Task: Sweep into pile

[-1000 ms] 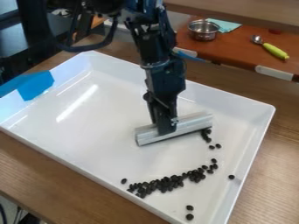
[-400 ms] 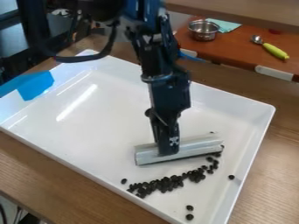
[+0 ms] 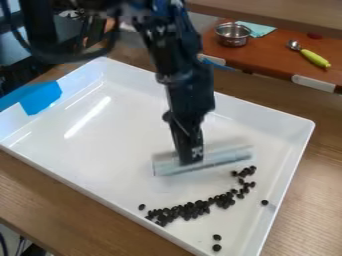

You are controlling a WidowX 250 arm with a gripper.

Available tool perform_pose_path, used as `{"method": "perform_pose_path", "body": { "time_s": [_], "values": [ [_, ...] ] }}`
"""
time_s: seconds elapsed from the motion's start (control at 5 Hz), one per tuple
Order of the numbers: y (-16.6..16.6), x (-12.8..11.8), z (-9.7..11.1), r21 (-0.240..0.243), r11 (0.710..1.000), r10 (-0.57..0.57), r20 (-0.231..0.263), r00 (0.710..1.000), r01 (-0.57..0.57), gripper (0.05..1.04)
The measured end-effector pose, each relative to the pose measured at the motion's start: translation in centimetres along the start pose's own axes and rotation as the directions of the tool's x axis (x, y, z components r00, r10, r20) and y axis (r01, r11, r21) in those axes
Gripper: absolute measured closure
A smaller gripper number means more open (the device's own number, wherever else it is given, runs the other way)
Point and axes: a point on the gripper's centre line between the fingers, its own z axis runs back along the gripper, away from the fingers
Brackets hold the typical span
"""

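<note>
Over the middle-right of the white tray (image 3: 127, 145), my gripper (image 3: 192, 159) points down, shut on a pale grey sweeping bar (image 3: 227, 157). The bar lies crosswise, slightly higher at its right end. Below it, many small black beans (image 3: 194, 209) form a curved band along the tray's near side, climbing toward the bar's right end. One bean (image 3: 141, 206) sits left of the band, another (image 3: 264, 202) near the right wall, and two beans (image 3: 217, 242) are at the near corner. Whether the bar touches the tray floor I cannot tell.
Raised walls surround the tray, with blue tape (image 3: 41, 98) over its left wall. Behind it, a reddish-brown board holds a metal pot (image 3: 233, 34), a teal cloth (image 3: 258, 29) and a green-handled scoop (image 3: 314, 58).
The gripper and bar first came down toward the band, then backed up and slightly left. Beans near the bar's right end shifted down toward the band and now sit just below that end.
</note>
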Motion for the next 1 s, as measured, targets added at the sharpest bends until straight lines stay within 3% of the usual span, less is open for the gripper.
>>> {"method": "perform_pose_path", "body": {
  "time_s": [0.2, 0.4, 0.6, 1.0],
  "values": [
    [1.4, -0.8, 0.8, 0.026, 0.998, 0.062, 0.018, 0.998, -0.062, 0.741],
    [3.0, 0.2, 1.9, 0.088, 0.993, 0.070, 0.044, 0.997, -0.074, 0.741],
    [4.4, 0.4, 0.1, 0.099, 0.990, 0.101, -0.006, 0.995, -0.100, 0.741],
    [4.1, 1.7, -2.1, 0.106, 0.992, 0.077, -0.044, 0.996, -0.072, 0.741]
  ]
}}
